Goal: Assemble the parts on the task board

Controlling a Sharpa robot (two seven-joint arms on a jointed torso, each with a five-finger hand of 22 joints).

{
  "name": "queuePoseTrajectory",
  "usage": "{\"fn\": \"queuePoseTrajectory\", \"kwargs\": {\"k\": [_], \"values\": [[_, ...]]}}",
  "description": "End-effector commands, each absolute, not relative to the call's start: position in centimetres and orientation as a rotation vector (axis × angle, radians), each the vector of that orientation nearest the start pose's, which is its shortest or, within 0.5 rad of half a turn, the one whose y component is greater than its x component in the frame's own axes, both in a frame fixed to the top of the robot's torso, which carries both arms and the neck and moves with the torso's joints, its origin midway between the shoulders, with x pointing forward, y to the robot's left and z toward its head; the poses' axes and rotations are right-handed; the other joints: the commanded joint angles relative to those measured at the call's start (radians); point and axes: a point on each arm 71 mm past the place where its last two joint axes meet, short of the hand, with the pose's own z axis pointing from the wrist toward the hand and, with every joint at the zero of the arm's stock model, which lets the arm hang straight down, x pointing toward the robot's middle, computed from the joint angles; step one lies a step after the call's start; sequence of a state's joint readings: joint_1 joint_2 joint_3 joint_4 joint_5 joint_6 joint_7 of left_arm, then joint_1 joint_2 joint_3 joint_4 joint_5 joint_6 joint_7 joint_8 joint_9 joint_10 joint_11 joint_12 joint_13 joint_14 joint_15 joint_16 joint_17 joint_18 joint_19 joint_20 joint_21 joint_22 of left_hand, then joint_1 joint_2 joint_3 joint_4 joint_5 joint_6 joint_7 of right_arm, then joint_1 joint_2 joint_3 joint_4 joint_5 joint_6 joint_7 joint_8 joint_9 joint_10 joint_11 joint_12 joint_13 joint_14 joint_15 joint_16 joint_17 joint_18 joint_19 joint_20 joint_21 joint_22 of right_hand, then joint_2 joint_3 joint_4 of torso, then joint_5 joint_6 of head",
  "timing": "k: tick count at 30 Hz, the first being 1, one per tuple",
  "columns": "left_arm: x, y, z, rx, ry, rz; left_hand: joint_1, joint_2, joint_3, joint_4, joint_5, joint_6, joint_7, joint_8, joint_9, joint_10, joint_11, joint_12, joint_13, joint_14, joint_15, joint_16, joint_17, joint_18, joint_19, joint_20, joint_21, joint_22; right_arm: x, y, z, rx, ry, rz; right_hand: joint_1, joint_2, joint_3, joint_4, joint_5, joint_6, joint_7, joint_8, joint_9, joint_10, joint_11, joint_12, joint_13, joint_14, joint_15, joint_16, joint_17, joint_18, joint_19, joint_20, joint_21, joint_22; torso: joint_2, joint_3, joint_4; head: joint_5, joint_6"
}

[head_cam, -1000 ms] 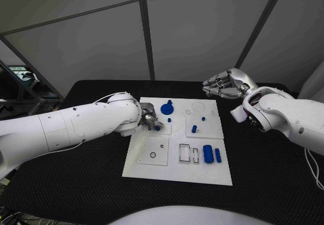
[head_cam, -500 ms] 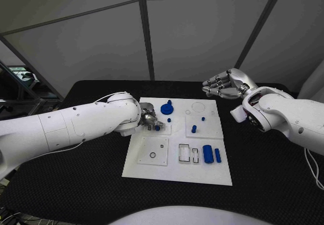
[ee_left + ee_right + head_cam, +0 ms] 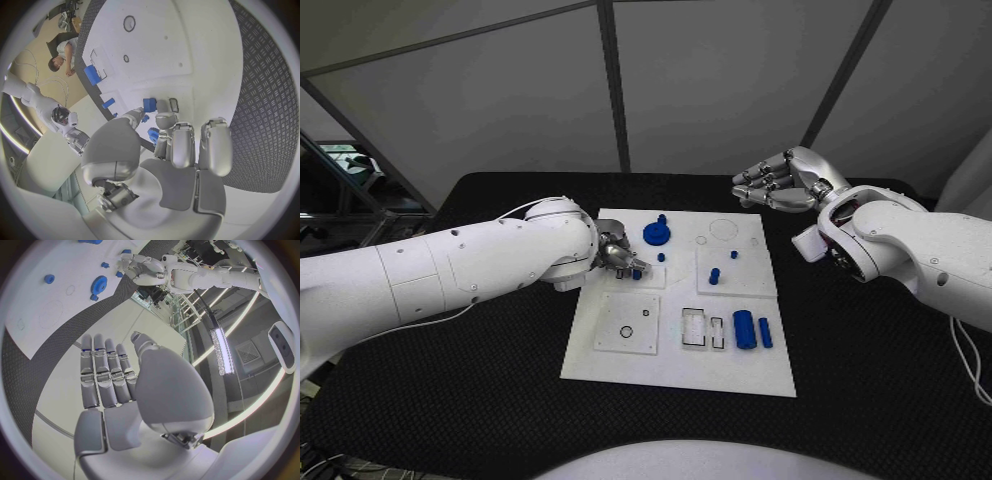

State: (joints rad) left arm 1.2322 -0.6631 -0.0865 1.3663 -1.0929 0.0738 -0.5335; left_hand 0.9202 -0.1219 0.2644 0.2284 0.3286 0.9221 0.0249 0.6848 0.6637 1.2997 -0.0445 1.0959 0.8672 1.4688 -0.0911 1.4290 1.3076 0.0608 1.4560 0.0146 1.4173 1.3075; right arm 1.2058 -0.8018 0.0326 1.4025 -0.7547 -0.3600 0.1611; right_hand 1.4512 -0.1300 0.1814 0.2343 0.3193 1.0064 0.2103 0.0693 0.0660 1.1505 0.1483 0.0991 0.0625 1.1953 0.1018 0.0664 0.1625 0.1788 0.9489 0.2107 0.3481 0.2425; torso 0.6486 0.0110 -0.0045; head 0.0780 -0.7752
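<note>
The left hand (image 3: 620, 256) pinches a small blue part (image 3: 150, 105) low over the task board (image 3: 678, 362), apparently to seat it, while the right hand (image 3: 783, 180) hovers empty, fingers curled, beyond the board's far edge.

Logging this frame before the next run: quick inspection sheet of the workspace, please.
Surface: black table, task board lying flat mid-table.
Job's things: blue gear on the board's far part; small blue pegs mid-board; two blue bars by the rectangular slots; small blue part at the left hand's fingertips, over the board's left edge.
Clutter: nothing seen.
Hands: left hand pinches the small blue part; right hand raised beyond the board's far right corner, fingers curled, holding nothing.
Cables: thin white cable along the left arm.
Surroundings: grey panel walls behind the table.
</note>
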Motion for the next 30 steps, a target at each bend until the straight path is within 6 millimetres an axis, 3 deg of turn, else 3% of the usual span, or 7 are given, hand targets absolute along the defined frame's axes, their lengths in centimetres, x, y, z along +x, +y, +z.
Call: {"fn": "queuePoseTrajectory", "kwargs": {"k": [1, 20, 30], "values": [[50.19, 17.49, -23.16, -0.167, 2.292, -0.370, 0.011, 0.000, -0.008, 0.001, -0.001, 0.008, 0.000, 0.000, -0.001, -0.004, 0.002, 0.005, -0.001, 0.061, -0.006, -0.006, 0.113, -0.009, 0.007, 0.000, 0.001, 0.040, 51.90, -21.74, -15.66, 0.449, 1.551, 1.103, -0.011, 0.002, -0.006, 0.002, 0.007, -0.008, 0.002, -0.004, 0.000, -0.005, 0.000, -0.005, 0.000, -0.003, 0.002, -0.004, -0.001, 0.002, 0.004, 0.000, -0.007, -0.001, 0.000, 0.0001, -0.0004, 0.000, 0.000], [49.58, 17.35, -22.69, -0.154, 2.291, -0.392, 0.035, 0.004, -0.046, 0.009, 0.000, 0.007, 0.000, -0.002, -0.003, -0.008, 0.002, 0.002, -0.008, 0.060, -0.006, -0.007, 0.113, -0.008, 0.005, 0.000, -0.003, 0.037, 51.97, -21.77, -15.71, 0.450, 1.551, 1.101, -0.014, 0.002, -0.008, 0.002, 0.007, -0.009, 0.002, -0.004, 0.000, -0.006, 0.000, -0.005, 0.000, -0.004, 0.003, -0.004, -0.002, 0.002, 0.005, 0.001, -0.009, -0.002, 0.001, -0.0003, -0.0006, 0.002, 0.000], [49.66, 17.27, -22.68, -0.159, 2.286, -0.394, 0.098, 0.019, -0.078, -0.001, 0.002, 0.001, 0.002, -0.005, -0.005, -0.020, 0.004, -0.011, -0.030, 0.060, -0.005, -0.008, 0.112, -0.007, 0.001, 0.001, -0.010, 0.032, 52.02, -21.72, -15.74, 0.450, 1.553, 1.102, -0.014, 0.002, -0.008, 0.002, 0.007, -0.009, 0.002, -0.004, 0.000, -0.006, 0.000, -0.005, 0.000, -0.004, 0.003, -0.004, -0.002, 0.002, 0.005, 0.001, -0.009, -0.002, 0.001, -0.0003, -0.0006, 0.003, -0.001]]}}
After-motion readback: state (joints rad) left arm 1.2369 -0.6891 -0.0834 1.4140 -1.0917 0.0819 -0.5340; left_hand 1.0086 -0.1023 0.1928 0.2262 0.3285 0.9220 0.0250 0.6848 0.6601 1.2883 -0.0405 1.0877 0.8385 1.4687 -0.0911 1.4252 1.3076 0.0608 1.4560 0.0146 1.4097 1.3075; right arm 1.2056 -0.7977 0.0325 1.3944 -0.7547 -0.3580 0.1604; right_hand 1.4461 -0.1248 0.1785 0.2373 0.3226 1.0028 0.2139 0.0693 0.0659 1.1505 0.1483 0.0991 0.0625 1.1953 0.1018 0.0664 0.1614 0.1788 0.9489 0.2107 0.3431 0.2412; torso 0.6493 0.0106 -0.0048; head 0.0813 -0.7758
